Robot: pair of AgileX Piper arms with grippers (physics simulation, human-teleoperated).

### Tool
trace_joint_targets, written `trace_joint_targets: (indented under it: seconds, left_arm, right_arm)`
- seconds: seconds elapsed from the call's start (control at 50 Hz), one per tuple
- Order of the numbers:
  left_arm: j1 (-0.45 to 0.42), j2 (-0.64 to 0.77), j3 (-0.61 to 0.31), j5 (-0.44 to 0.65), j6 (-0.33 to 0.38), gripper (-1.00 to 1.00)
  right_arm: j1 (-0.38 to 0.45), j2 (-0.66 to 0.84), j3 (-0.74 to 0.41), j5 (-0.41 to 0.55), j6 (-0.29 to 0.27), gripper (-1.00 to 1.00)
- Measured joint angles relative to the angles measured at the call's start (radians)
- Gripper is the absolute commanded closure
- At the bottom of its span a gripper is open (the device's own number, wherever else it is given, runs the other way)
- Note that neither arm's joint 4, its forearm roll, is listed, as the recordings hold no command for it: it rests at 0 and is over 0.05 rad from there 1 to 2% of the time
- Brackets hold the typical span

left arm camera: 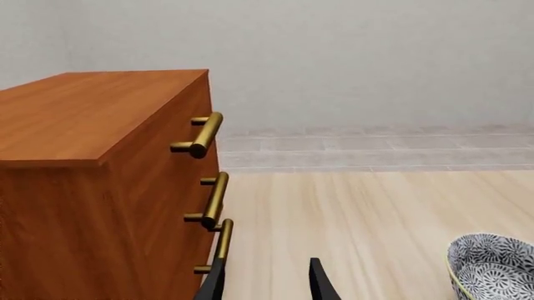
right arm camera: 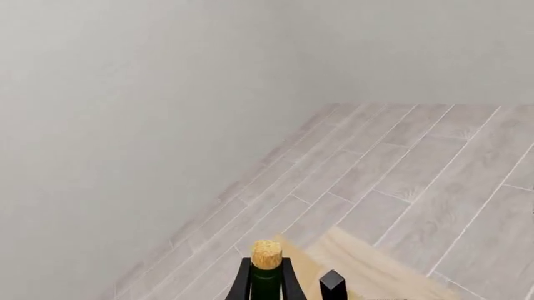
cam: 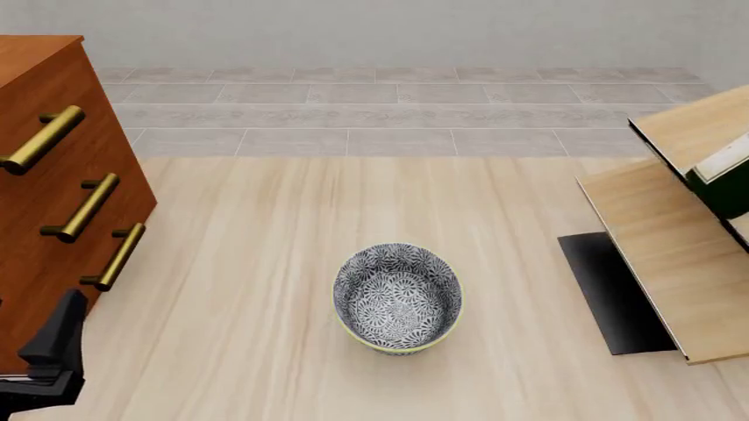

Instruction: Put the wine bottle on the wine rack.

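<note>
While the wine bottle (cam: 724, 180) was seen in the front view only as a dark green body with a white label at the far right edge, it lay against the pale slanted panels of the wine rack (cam: 667, 254), whose black base rested on the worktop (cam: 269, 289). In the right wrist view the bottle's slim neck and tan cork (right arm camera: 267, 255) were seen standing between the dark fingers (right arm camera: 332, 286) of the right gripper (right arm camera: 288, 284), which appeared closed about the neck. The right gripper itself was not seen in the front view.

The left gripper (left arm camera: 265, 281) was noted low at the near left of the worktop, beside the reddish-brown cabinet (cam: 59, 193) with its brass handles (cam: 82, 206). Its two fingers were held apart with nothing between them.

A patterned grey-blue bowl (cam: 398, 296) was recorded upright near the middle of the worktop, well apart from both rack and cabinet. Grey floor tiles (cam: 387, 110) and a pale wall were noted beyond.
</note>
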Motion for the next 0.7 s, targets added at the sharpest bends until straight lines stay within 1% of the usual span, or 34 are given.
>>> trace_joint_targets:
  seconds: [0.7]
  left_arm:
    - [0.004,-0.013,0.0,0.016,0.0,-1.0]
  right_arm:
    - [-0.066,0.132,-0.019,-0.058,0.011,1.0]
